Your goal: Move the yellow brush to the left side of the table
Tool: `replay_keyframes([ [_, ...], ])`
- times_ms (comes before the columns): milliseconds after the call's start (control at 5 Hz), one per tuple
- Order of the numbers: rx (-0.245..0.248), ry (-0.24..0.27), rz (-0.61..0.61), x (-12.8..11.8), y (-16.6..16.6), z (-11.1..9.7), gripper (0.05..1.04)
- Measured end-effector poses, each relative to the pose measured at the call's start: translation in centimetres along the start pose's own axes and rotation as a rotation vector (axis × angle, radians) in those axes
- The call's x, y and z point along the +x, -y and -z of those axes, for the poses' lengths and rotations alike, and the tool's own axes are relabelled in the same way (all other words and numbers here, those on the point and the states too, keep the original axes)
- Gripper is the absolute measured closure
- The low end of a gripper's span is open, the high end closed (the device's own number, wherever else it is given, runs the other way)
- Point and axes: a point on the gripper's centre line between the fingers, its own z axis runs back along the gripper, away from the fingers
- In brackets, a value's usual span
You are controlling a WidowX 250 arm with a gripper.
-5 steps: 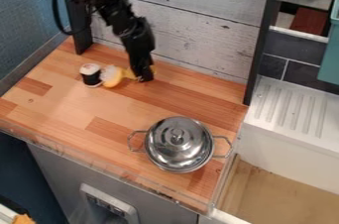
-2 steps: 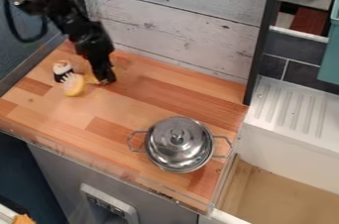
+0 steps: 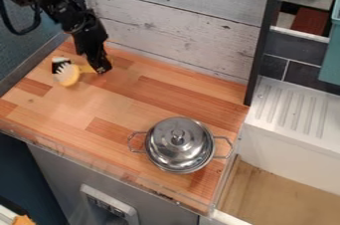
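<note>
One brush (image 3: 69,82), one pot (image 3: 176,152), one small object (image 3: 59,61)

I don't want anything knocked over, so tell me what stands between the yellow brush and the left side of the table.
A small black-and-white item stands close by the head of the yellow brush, toward the view's upper left, and could get bumped. Nothing else visible is in the way.

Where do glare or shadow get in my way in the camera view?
Camera view: bright glints and dark reflections break up the pot lid; the black gripper is so dark that its details merge; the yellow brush is well lit, with no strong glare or heavy shadow over its head.
</note>
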Motion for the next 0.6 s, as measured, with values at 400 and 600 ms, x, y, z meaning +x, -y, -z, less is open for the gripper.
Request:
replay_keyframes([
  [400,0.026,0.0,-0.078,-1.73,-2.15,-0.67,0.587],
  [600,0.035,-0.018,-0.085,-1.98,-2.24,-0.64,0.587],
])
